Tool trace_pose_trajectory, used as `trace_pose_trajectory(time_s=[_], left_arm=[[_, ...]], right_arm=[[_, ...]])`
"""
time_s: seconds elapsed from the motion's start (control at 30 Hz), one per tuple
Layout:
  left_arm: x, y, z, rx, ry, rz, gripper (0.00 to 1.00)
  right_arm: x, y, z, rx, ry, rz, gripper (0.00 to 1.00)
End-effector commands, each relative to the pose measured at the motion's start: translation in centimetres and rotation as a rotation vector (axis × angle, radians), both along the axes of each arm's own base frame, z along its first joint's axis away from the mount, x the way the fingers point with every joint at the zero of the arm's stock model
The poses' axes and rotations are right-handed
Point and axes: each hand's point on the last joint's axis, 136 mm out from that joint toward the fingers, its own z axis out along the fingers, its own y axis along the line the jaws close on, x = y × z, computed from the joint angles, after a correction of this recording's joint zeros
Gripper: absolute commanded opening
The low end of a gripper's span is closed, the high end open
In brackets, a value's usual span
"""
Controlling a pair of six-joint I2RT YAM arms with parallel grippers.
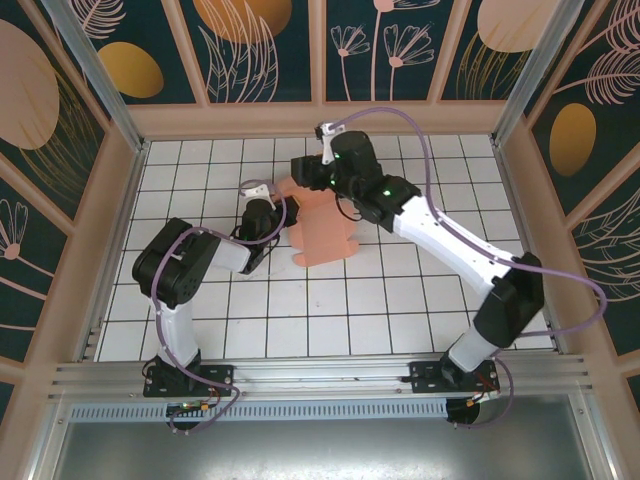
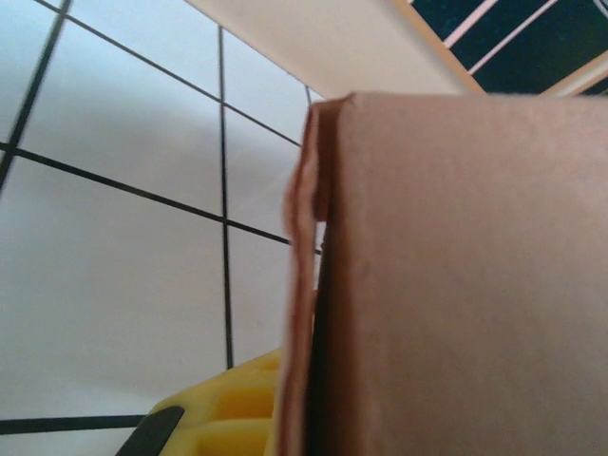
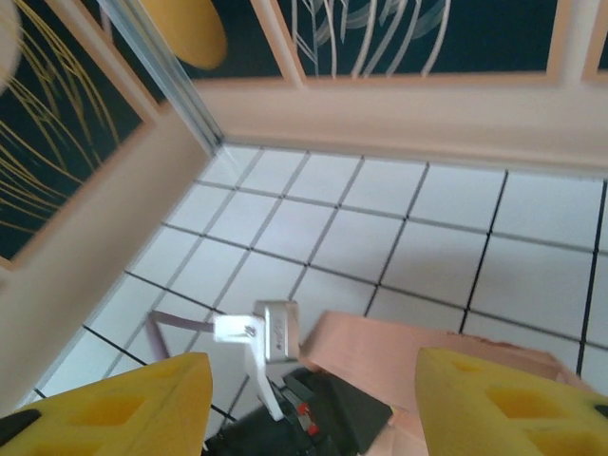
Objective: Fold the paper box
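The paper box (image 1: 325, 232) is a salmon-pink card, partly folded, lying mid-table with one panel raised at its far left. My left gripper (image 1: 270, 225) is shut on its left edge. In the left wrist view the card (image 2: 456, 275) stands upright across the right half, its edge pressed against my yellow finger pad (image 2: 228, 404); the other pad is hidden behind it. My right gripper (image 1: 306, 177) hovers over the box's far end. Its yellow fingers (image 3: 114, 408) stand wide apart and open, with the pink card (image 3: 427, 347) below and between them, close to the right finger.
White tiled floor (image 1: 330, 310) ringed by low beige walls (image 1: 320, 118) with patterned panels behind. The left arm's wrist camera mount (image 3: 271, 328) and black gripper body sit just under the right gripper. Open tiles lie in front of and to the right of the box.
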Motion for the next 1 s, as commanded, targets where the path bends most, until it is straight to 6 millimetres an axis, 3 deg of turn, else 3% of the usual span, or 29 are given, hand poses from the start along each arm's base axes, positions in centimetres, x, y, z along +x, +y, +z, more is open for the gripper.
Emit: trace_pose_trajectory(time_s=[0.0,0.37,0.6,0.97], left_arm=[[0.1,0.9,0.7,0.032,-0.001,0.047,0.0],[-0.1,1.4,1.1,0.043,-0.013,0.061,0.0],[-0.3,1.4,1.1,0.043,-0.015,0.058,0.0],[-0.4,1.5,1.1,0.048,-0.016,0.058,0.0]], right_arm=[[0.2,-0.4,-2.1,-0.068,0.117,-0.07,0.58],[2.3,-1.1,-6.0,-0.145,0.227,-0.171,0.54],[3.2,-1.0,-6.6,-0.145,0.232,-0.202,0.49],[4.0,-0.4,-6.8,-0.118,0.246,-0.209,0.15]])
